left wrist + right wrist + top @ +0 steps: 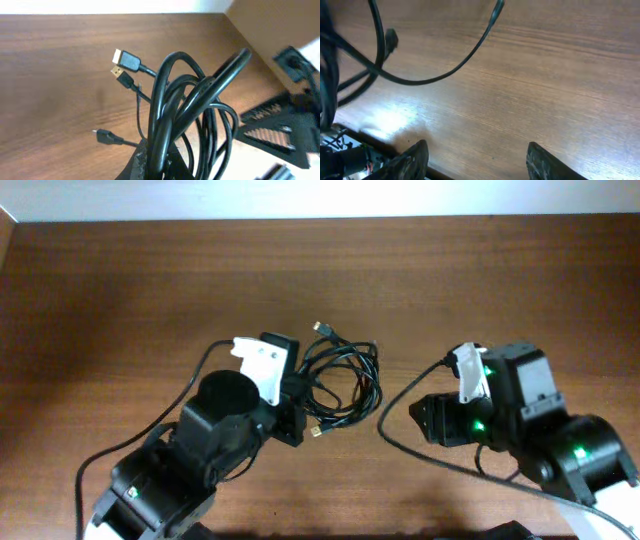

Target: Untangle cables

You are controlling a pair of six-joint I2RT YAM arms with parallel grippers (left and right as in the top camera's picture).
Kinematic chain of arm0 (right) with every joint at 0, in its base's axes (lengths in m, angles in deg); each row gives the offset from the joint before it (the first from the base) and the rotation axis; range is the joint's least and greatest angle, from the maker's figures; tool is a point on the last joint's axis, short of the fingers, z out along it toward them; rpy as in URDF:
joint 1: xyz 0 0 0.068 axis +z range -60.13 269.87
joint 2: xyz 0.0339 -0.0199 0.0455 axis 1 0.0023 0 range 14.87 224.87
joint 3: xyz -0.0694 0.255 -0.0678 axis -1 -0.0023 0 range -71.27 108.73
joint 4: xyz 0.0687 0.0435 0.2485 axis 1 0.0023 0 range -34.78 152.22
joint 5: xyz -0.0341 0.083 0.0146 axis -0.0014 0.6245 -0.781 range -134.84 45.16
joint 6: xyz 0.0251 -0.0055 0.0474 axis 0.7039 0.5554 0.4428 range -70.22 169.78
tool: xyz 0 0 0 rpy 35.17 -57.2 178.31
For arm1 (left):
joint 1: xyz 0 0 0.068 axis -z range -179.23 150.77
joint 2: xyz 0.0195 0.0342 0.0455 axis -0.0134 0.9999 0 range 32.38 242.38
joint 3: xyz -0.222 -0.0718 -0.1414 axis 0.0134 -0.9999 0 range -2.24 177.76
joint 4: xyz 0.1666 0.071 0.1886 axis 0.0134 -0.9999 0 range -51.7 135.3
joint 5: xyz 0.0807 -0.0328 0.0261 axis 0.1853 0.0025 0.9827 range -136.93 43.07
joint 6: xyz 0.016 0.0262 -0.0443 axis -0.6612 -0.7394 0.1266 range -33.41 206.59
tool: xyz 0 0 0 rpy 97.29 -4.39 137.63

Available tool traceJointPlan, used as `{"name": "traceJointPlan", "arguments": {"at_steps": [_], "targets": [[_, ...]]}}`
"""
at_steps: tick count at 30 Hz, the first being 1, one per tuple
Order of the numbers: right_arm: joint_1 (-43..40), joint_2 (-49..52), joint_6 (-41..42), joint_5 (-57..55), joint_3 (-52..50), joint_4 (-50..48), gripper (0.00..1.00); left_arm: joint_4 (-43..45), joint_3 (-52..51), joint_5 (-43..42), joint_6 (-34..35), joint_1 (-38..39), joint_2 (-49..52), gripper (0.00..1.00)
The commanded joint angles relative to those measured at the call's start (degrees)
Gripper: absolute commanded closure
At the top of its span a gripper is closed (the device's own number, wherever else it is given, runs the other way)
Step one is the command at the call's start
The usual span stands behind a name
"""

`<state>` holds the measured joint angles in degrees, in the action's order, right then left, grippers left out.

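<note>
L gripper point(156, 167) clamped on the tangled black cables point(186, 110) at centre of table point(120, 280) (plug ends point(125, 61) sticking out), R gripper point(477, 160) nearby, spread wide w/ nothing between.

Thin black cables point(340, 380) — one tangled bunch of overlapping loops.
Held in the air near the middle of the table point(150, 280) in the overhead view, with a small plug point(322, 328) poking out at 11 o'clock of the bunch and a gold-tipped plug point(318, 432) at 7 o'clock; from the left wrist, rising as a thick sheaf of curved strands — three loose plug ends splayed out toward 9 and 10 o'clock.
</note>
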<state>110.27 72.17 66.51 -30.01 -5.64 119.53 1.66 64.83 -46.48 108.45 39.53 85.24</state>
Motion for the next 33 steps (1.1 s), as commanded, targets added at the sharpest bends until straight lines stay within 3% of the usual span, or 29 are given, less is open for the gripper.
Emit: {"name": "traceJointPlan", "arguments": {"at_steps": [1,6,8,14,18,22,25,30,33], "targets": [[-0.22,-4.85,0.02,2.40,0.20,-0.59,0.34,0.87,1.29,4.09,0.00,-0.20,-0.48,1.00],[-0.17,-10.16,-2.91,21.79,0.20,-7.37,0.00,3.19,1.29,1.97,11.23,-0.15,-0.44,1.00],[-0.17,-9.99,-2.89,27.21,0.17,-9.88,0.01,5.53,1.29,-3.23,11.58,-0.15,-0.33,1.00],[-0.17,-9.64,-2.93,24.06,0.17,-10.75,0.01,9.05,1.29,-11.74,10.47,-0.13,0.22,1.00],[-0.17,-9.84,-2.84,20.61,0.20,-10.84,0.01,9.97,1.29,-14.60,-1.95,-0.22,0.31,1.00],[-0.20,-11.82,7.48,3.72,0.20,-10.56,0.01,9.57,1.29,-7.61,-2.62,-0.22,0.24,1.00],[-0.22,-13.88,12.31,-6.12,0.20,-9.94,0.01,9.81,1.29,-7.48,-2.21,-0.20,0.24,1.00],[-0.22,-14.03,8.59,-12.04,0.17,-6.60,0.01,13.68,1.29,-14.88,-4.11,-0.20,0.24,1.00],[-0.22,-14.03,2.86,-2.99,0.20,-8.17,0.01,15.08,1.29,-17.88,-5.70,-0.20,0.28,1.00]]}}
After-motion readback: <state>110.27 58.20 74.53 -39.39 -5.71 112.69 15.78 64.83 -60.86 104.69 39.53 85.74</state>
